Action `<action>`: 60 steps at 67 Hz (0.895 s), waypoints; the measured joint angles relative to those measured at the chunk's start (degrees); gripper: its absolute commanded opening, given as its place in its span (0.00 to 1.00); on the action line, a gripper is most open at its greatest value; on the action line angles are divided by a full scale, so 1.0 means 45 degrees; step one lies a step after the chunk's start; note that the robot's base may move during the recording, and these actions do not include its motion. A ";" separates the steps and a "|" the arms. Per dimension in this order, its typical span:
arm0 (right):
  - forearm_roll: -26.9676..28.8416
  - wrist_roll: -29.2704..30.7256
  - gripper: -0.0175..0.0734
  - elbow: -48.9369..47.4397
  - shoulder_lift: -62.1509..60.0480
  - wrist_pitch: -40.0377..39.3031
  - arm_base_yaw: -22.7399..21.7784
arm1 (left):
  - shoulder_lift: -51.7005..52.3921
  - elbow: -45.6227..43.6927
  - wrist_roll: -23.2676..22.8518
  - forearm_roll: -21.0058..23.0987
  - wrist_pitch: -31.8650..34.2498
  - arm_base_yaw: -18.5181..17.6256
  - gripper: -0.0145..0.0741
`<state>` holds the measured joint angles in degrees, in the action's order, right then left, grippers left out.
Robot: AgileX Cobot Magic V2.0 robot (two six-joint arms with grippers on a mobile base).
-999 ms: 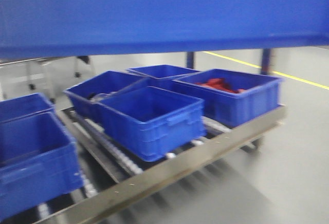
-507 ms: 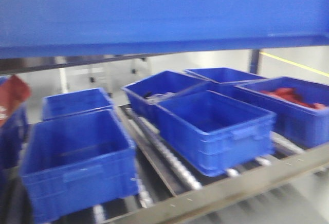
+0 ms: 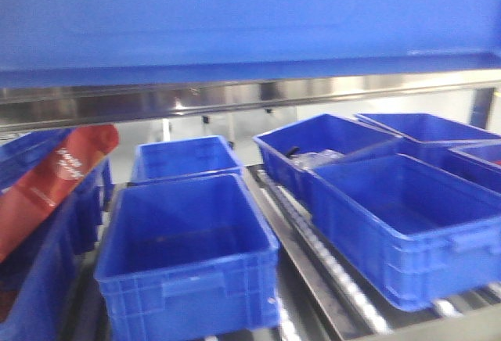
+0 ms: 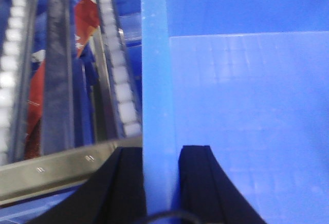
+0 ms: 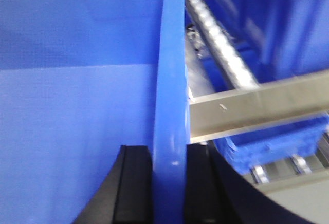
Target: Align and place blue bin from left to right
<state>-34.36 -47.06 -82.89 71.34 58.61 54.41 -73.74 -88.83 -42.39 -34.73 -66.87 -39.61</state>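
Currently: blue bin [image 3: 235, 20], carried above the roller rack [image 3: 329, 271], its wall filling the top of the front view.
Left gripper [image 4: 154, 154]: clamped across a bin wall, one finger on each face.
Right gripper [image 5: 168, 154]: clamped likewise on a second wall edge.
Rack stock: other blue crates [image 3: 188, 239] below the bin; red bag [image 3: 55, 184] at the rack's left end.
Status, judged: lifted, not yet set down. Lowering, squaring with the row and release remain.
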 measured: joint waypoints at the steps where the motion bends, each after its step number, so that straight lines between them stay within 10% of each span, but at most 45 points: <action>1: 0.0000 0.0000 0.11 0.0000 0.0000 0.0000 0.0000 | 0.0000 0.0000 0.0000 0.0000 0.0000 0.0000 0.04; 60: 0.0000 0.0000 0.11 0.0000 0.0000 0.0000 0.0000 | 0.0000 0.0000 0.0000 0.0000 -0.0001 0.0000 0.04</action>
<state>-34.36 -47.06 -82.89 71.34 58.61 54.41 -73.74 -88.83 -42.39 -34.73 -66.88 -39.61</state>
